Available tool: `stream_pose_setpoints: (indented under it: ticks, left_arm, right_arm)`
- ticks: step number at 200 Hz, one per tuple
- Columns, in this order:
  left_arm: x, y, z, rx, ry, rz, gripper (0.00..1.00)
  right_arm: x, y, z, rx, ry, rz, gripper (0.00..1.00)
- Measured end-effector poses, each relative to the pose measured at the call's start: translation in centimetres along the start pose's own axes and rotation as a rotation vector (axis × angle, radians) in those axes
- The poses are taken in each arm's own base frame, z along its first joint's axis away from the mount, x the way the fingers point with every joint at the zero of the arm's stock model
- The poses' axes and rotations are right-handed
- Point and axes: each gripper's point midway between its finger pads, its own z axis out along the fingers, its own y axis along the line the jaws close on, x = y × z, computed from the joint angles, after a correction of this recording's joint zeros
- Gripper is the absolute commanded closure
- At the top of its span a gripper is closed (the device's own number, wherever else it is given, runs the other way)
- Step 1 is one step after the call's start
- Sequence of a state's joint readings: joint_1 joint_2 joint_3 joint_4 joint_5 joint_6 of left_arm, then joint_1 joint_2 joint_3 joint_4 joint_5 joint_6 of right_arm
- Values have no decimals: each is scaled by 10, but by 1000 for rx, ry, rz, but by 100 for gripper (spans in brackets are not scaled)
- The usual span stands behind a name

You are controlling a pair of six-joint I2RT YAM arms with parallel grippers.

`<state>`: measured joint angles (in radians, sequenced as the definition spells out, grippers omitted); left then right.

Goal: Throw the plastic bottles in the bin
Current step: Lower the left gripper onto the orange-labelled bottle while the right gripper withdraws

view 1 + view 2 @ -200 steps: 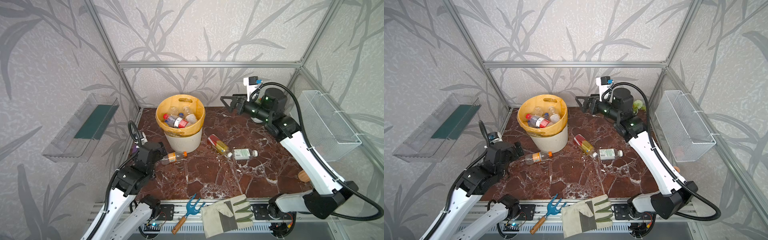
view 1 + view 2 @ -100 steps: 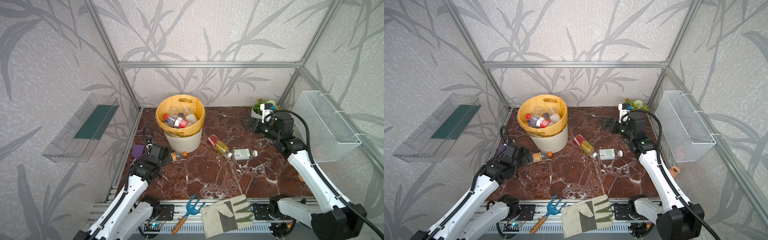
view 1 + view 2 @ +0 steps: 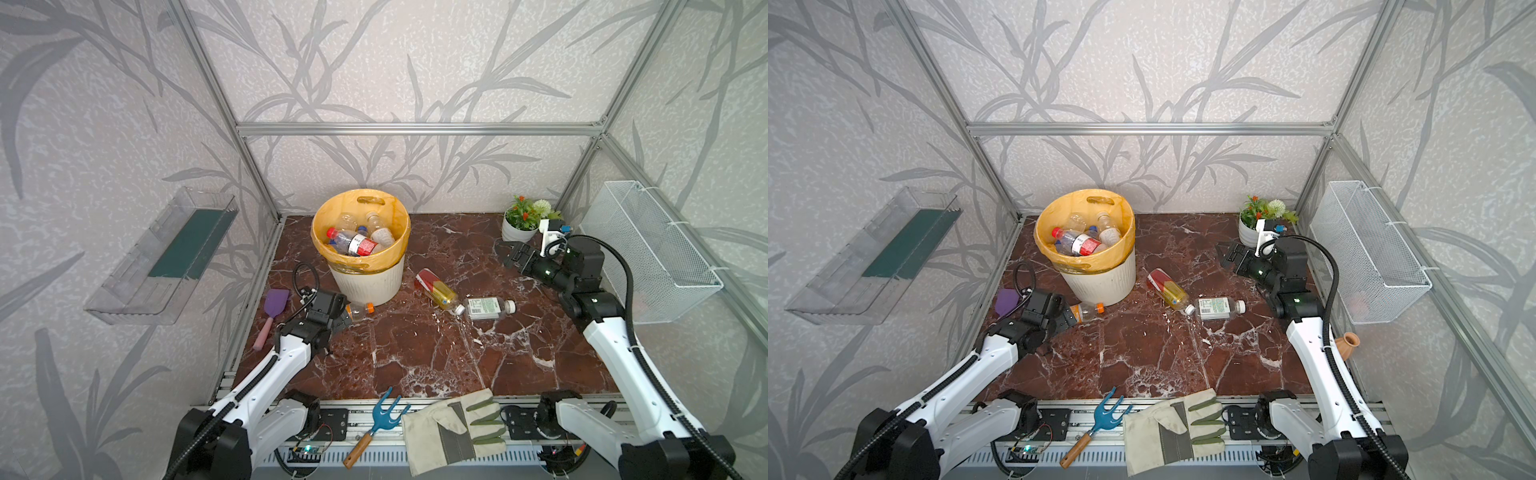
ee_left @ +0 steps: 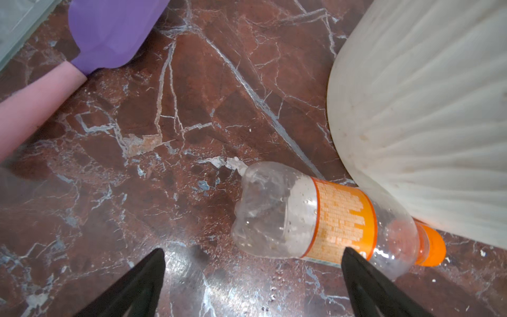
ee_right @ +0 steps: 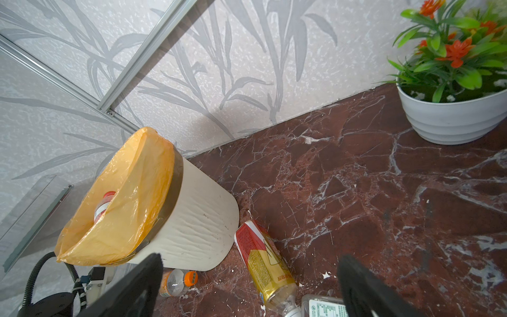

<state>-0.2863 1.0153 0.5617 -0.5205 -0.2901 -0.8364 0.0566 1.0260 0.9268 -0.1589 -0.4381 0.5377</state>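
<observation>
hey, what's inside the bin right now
The bin, lined with an orange-yellow bag, holds several plastic bottles. A red-labelled bottle with a red cap lies on top among clear ones. Whatever lies beneath them is covered, so the full count cannot be told.

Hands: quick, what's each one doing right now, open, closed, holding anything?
Left hand: open, holding nothing; a clear plastic bottle with orange label and cap lies just ahead of it.
Right hand: open, holding nothing.
</observation>
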Motion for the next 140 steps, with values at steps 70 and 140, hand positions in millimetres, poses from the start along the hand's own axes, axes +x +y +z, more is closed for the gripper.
stream_pose_setpoints:
  ticks: [70, 140]
  left_arm:
    - [0, -3, -11, 32, 31, -501, 0]
    - [14, 13, -7, 40, 18, -842, 4]
  right_arm:
    - [6, -9, 1, 2, 10, 47, 1]
    - [3, -8, -3, -10, 0, 58, 1]
